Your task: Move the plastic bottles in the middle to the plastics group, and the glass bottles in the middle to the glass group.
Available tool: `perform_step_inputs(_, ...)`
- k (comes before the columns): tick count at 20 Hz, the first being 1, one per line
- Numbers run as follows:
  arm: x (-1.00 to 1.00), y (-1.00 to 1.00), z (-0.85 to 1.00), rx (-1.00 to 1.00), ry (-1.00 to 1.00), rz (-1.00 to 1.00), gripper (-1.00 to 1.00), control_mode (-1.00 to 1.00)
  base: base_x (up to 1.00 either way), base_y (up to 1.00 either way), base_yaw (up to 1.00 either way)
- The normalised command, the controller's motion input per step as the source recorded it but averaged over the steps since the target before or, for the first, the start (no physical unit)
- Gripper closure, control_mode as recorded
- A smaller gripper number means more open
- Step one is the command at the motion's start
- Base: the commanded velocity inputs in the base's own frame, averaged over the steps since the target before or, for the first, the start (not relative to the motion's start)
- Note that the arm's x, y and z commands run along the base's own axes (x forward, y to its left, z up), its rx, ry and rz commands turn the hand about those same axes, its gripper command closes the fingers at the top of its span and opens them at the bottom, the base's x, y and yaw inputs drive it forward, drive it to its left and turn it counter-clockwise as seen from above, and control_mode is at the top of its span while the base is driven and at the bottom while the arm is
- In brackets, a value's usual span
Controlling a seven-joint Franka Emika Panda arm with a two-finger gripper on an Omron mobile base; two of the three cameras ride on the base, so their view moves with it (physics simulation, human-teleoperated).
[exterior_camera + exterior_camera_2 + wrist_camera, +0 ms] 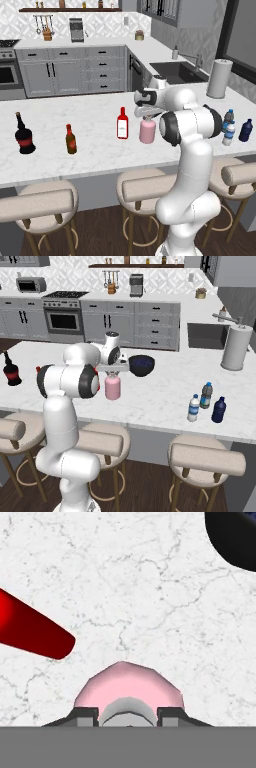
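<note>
My gripper (147, 118) (113, 375) (128, 714) hangs straight over the squat pale pink bottle (147, 132) (113, 388) (130, 682), its fingers shut on the bottle's short grey-topped neck. The bottle's base is at the white marble counter (90, 115). The slim red bottle (122, 124) (30, 629) with a white label stands just left of it. At the right end, the small clear white-capped water bottle (228, 134) (193, 408) stands beside the blue-capped bottle (229, 117) (206, 396) and the dark blue bottle (245, 130) (218, 409). Far left stand the black long-necked bottle (24, 134) (10, 370) and the small brown bottle (71, 139).
A dark bowl (141, 365) (235, 537) sits on the counter just behind the pink bottle. A paper towel roll (219, 78) (235, 348) stands at the far right near the sink (175, 71). Padded stools (145, 187) line the counter's near edge.
</note>
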Motion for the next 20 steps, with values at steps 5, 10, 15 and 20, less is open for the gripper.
perform_step_inputs(5,0.0,0.0,0.01,0.0,-0.01,0.0,1.0,-1.0,0.0,0.0,0.0)
perform_step_inputs(10,-0.47,0.06,0.44,0.0,-0.07,0.0,1.0,-1.0,0.0,0.0,0.0)
perform_step_inputs(15,-0.63,0.2,0.65,0.0,-0.03,0.0,1.0,-1.0,0.0,0.0,0.0)
perform_step_inputs(20,-0.7,0.45,0.37,-0.01,0.0,0.0,1.0,-1.0,0.0,0.0,0.0)
